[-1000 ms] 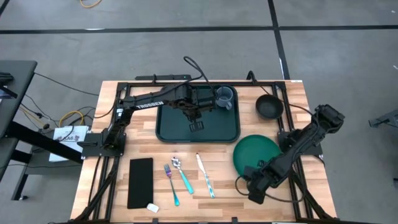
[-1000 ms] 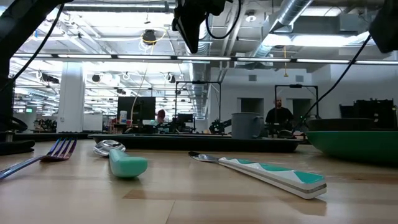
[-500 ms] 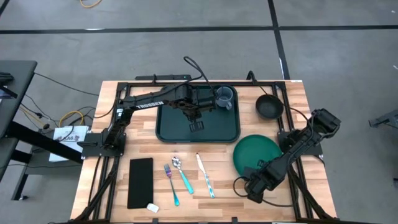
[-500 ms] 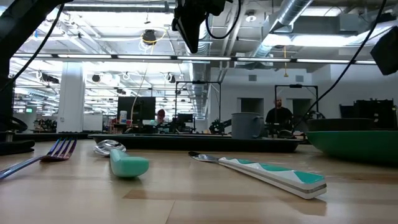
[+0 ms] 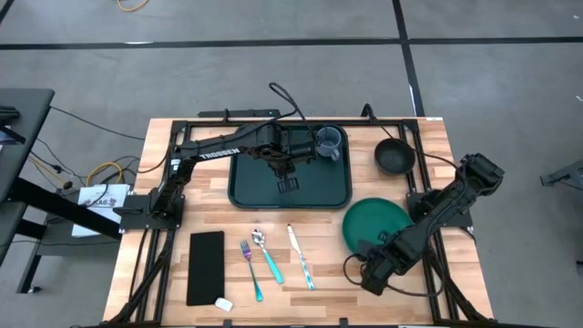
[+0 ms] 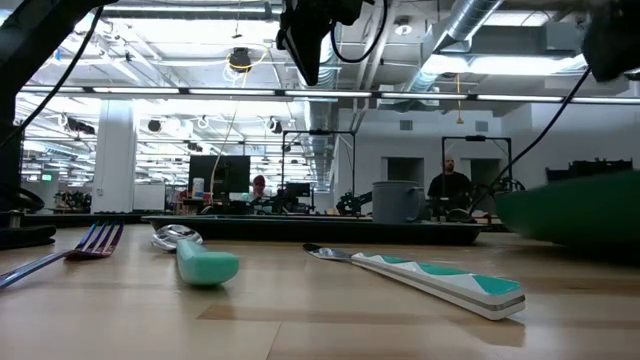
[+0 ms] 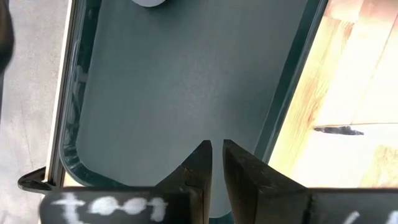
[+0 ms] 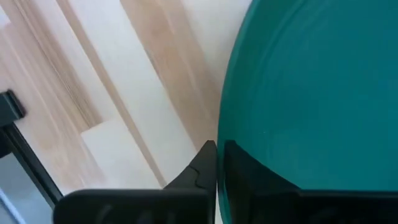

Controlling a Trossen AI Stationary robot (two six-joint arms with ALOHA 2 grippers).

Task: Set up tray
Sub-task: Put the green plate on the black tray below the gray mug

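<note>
So the tray (image 5: 290, 187) sits at the far middle of the table (image 5: 164, 146), with a grey mug (image 5: 328, 143) standing in its far right corner. The left gripper (image 5: 288, 185) hangs above the tray's open floor, and going by the left wrist view its two fingers (image 7: 200, 165) are almost pressed together with nothing between them, just bare tray surface under the tips. The right gripper (image 5: 364, 248) is down at the near edge of the round green plate (image 5: 378, 223), which lies on the wood just off the tray's near right corner; in the right wrist view the fingers are clamped on the plate's rim (image 8: 225, 163), one on each side of it. In the low view the plate looks lifted a bit off the tabletop on that side (image 6: 570, 205). A small black bowl (image 5: 394, 157) is to the right of the tray, near the far edge. Along the near side, from left to right, there's a black napkin (image 5: 206, 267), a fork (image 5: 251, 269), a teal-handled spoon (image 5: 268, 257) and a knife (image 5: 301, 258), all lying flat and apart from the tray.
</note>
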